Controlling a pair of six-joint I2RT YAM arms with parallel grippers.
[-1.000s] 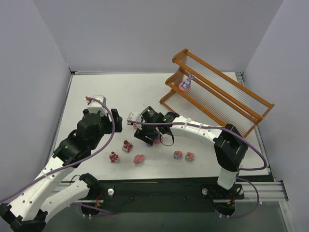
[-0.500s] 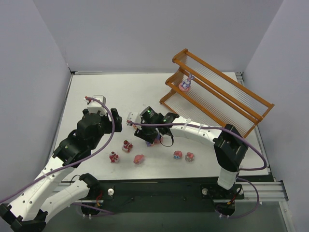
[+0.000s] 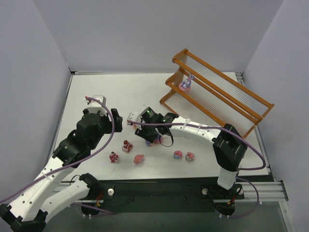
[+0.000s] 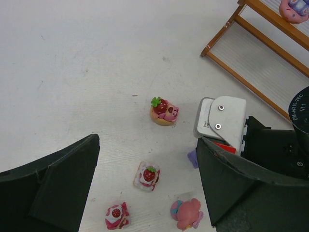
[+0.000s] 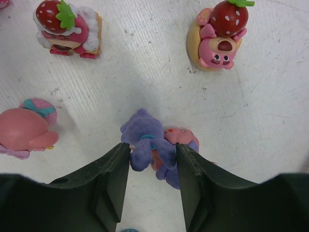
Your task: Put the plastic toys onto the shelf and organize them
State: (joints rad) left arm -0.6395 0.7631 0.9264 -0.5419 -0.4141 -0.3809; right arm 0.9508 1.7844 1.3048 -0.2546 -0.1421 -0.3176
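Right wrist view: purple, pink-faced toy (image 5: 146,145) on the worktop (image 5: 145,63), well apart from the shelf (image 3: 217,94) — right gripper (image 5: 149,150) jaws flank it, whether clamped unclear; left gripper (image 4: 148,142) jaws wide apart.

Table (image 3: 120,92) with shelf (image 3: 217,94), scattered plastic toys (image 3: 139,158)

The right tool (image 5: 152,147) enters from 6 o'clock. Its two dark fingers (image 5: 113,179) touch either side of a purple toy (image 5: 145,142), which lies on the white surface (image 5: 145,72) with its pink face toward 3 o'clock. A strawberry cake toy (image 5: 67,29) sits at 10 o'clock. A pink bear toy (image 5: 219,38) topped with a strawberry sits at 1 o'clock. A round pink toy (image 5: 24,129) lies at 9 o'clock.
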